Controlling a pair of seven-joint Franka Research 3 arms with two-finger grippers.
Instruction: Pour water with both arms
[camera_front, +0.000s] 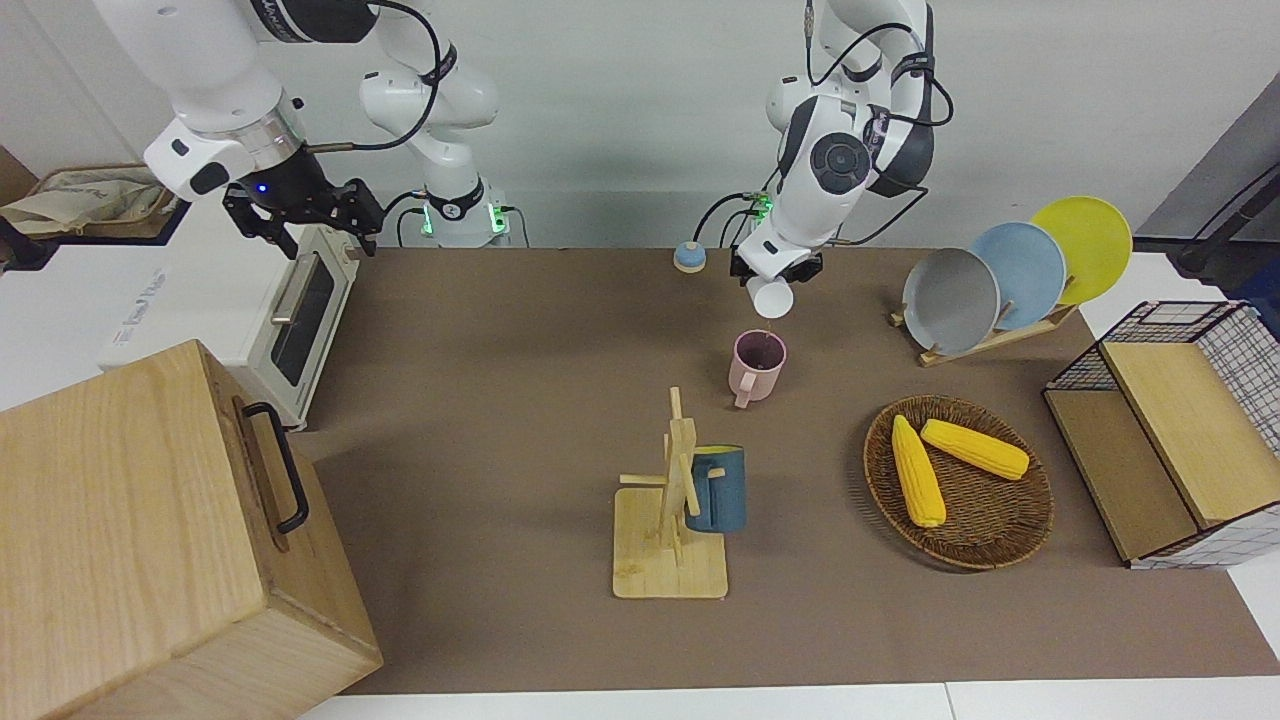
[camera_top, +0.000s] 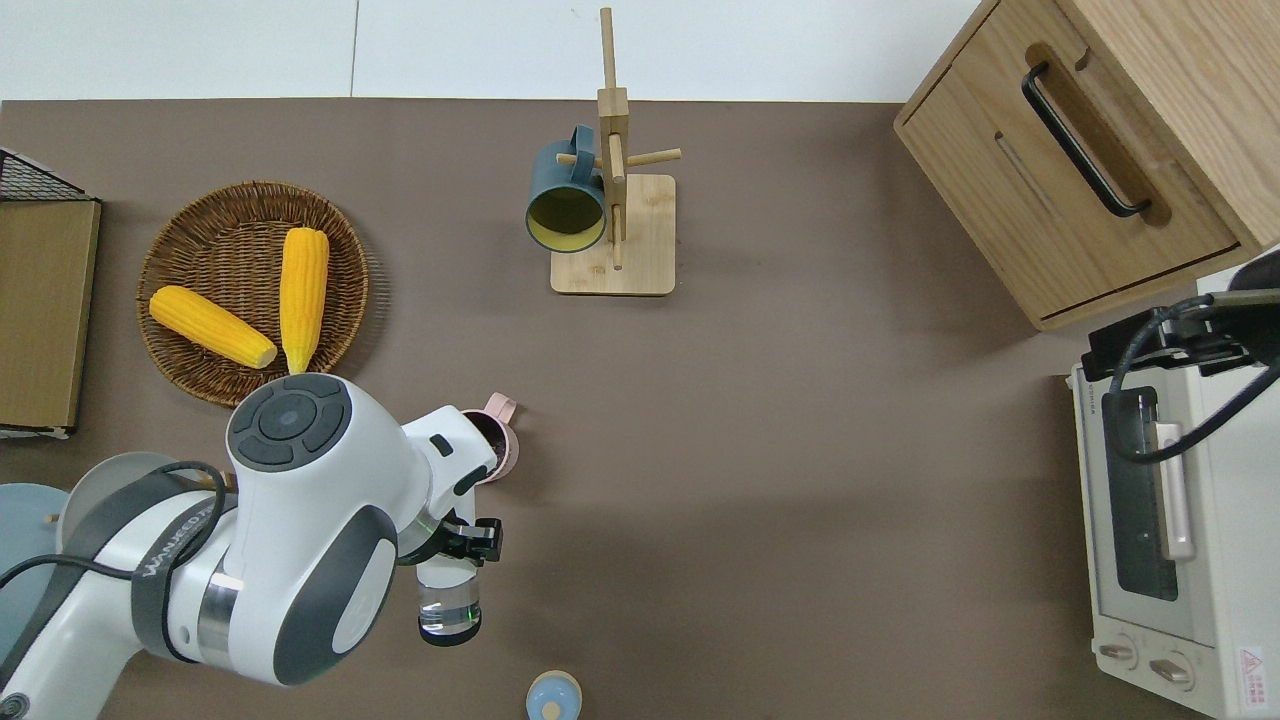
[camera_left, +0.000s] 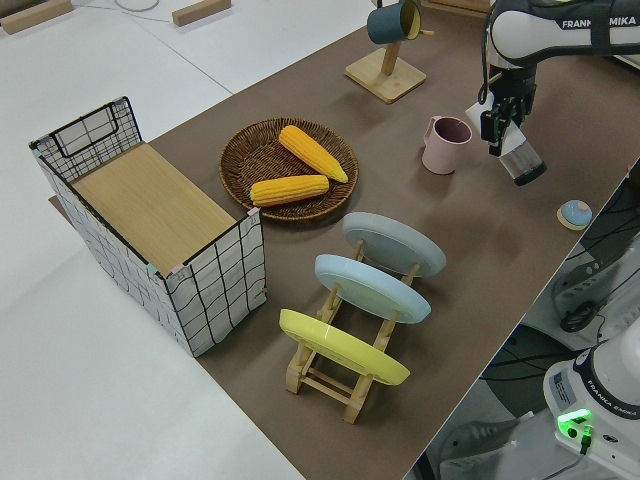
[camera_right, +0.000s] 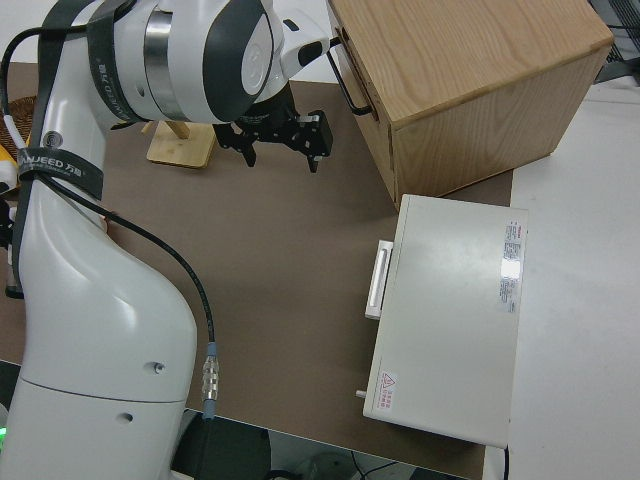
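Clear glass, a tilted bottle (camera_top: 449, 607) with water in its base, sits clamped between the fingers of my left gripper (camera_top: 462, 541). Its lower end points away from the pink mug (camera_front: 756, 365) beside it on the brown table (camera_front: 500, 420). My right gripper (camera_front: 300, 215) is parked, jaws spread wide.

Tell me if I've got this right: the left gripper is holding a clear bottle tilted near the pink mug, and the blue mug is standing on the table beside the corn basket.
Not quite. The left gripper does hold the clear bottle tilted near the pink mug, but the blue mug hangs on the wooden mug stand, apart from the corn basket. The front view shows it.
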